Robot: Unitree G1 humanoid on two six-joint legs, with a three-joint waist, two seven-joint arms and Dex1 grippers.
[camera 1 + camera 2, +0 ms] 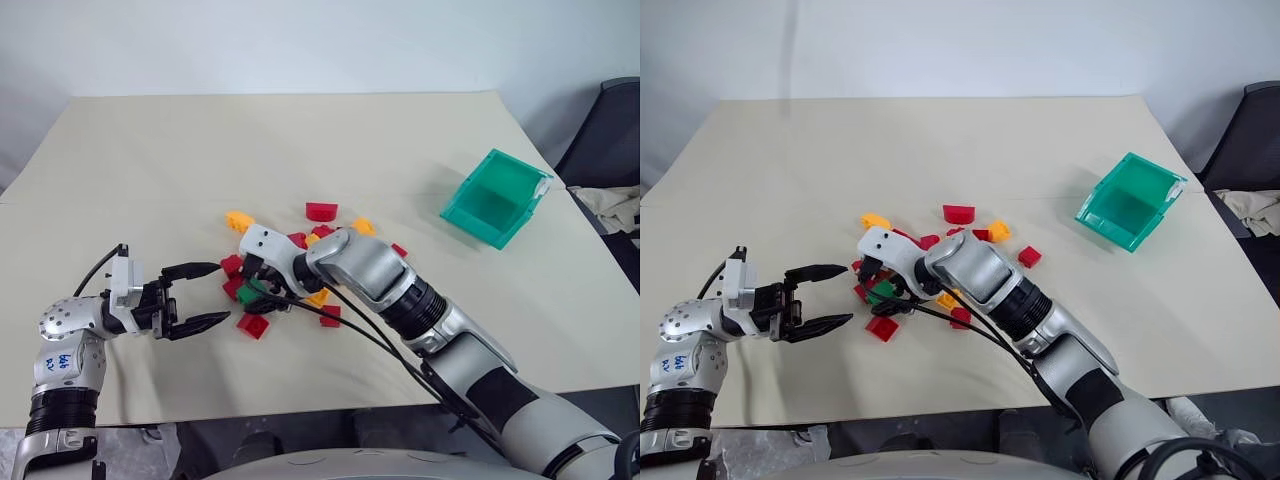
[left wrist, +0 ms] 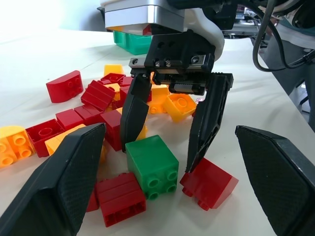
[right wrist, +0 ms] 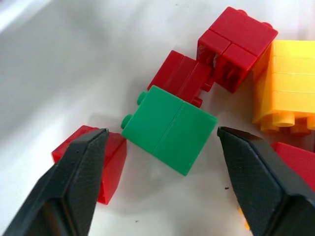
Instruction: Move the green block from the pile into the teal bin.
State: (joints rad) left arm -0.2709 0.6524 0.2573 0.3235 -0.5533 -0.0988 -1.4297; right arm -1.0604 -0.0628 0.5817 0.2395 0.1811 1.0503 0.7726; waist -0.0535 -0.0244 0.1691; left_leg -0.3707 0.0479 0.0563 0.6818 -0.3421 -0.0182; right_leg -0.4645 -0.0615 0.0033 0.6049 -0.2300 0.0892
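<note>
Left wrist view shows the green block (image 2: 152, 166) on its side, studs sideways, between the spread right end effector (image 2: 172, 147) fingers.

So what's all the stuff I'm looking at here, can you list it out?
Table: one, beige, carrying everything below.
Green block: one, green, lying on its side at the near edge of the pile, between the right gripper's open fingers, not gripped.
Pile: roughly twenty bricks, red and yellow-orange, scattered loosely mid-table.
Teal bin: one, translucent teal, tilted, far right of the table, nothing visible inside.
Chair: one, dark, beyond the table's right edge.
Left gripper: one, black fingers open, beside the pile on the left, holding nothing.
Right gripper: one, black fingers open, straddling the green block.
</note>
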